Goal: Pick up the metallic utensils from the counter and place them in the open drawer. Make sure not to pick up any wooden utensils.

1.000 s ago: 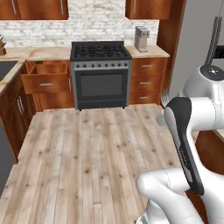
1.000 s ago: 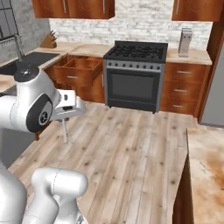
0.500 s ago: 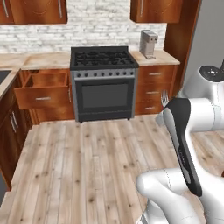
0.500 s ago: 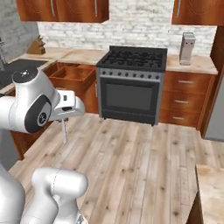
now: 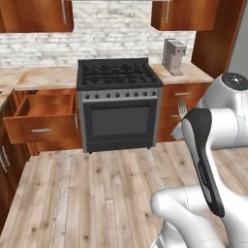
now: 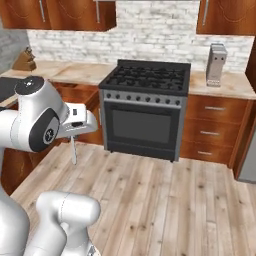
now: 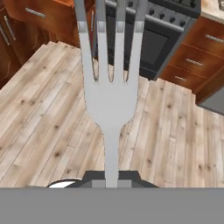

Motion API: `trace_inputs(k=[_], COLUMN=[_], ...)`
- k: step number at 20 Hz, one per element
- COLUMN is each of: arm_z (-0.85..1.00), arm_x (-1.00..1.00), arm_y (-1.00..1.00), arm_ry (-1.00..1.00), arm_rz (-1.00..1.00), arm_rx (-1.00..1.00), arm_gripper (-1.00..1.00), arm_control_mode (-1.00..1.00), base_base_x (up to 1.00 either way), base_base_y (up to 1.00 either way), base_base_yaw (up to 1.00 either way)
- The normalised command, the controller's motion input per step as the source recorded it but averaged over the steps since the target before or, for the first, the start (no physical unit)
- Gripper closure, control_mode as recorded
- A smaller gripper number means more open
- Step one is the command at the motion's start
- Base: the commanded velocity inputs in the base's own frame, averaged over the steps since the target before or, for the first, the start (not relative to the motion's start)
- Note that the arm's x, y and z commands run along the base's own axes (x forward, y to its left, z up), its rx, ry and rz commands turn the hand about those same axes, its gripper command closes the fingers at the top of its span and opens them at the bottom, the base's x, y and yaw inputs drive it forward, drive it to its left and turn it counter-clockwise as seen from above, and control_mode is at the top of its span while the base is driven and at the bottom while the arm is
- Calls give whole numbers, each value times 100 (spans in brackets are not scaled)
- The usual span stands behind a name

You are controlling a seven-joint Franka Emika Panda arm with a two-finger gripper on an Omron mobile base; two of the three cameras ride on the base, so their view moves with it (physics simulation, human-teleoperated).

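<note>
Fork (image 7: 111, 100) clamped in gripper (image 7: 111, 181) (tines outward)

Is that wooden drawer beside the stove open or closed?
Open. The drawer juts out from the cabinets, its hollow inside showing, left of the stove.

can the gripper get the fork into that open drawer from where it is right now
Probably not yet. The gripper, shut on the fork, hangs over the wood floor; the open drawer stands apart, left of the stove.

floor (image 5: 87, 193): bare planks, passable | open drawer (image 5: 43, 118): top open | stove (image 5: 118, 104): beside drawer
</note>
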Motion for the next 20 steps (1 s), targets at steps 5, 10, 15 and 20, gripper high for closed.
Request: trace_inputs(k=[5, 10, 15, 20], arm_z=[0, 0, 0, 0], arm_x=[0, 0, 0, 0], arm_y=[0, 0, 0, 0], arm_ry=[0, 0, 0, 0], arm_rz=[0, 0, 0, 0], arm_rx=[0, 0, 0, 0], arm_gripper=[100, 100, 100, 100], arm_control_mode=[100, 100, 100, 100], base_base_x=[100, 100, 100, 96], base_base_y=[3, 1, 0, 0], base_base_yaw=[0, 8, 38, 52])
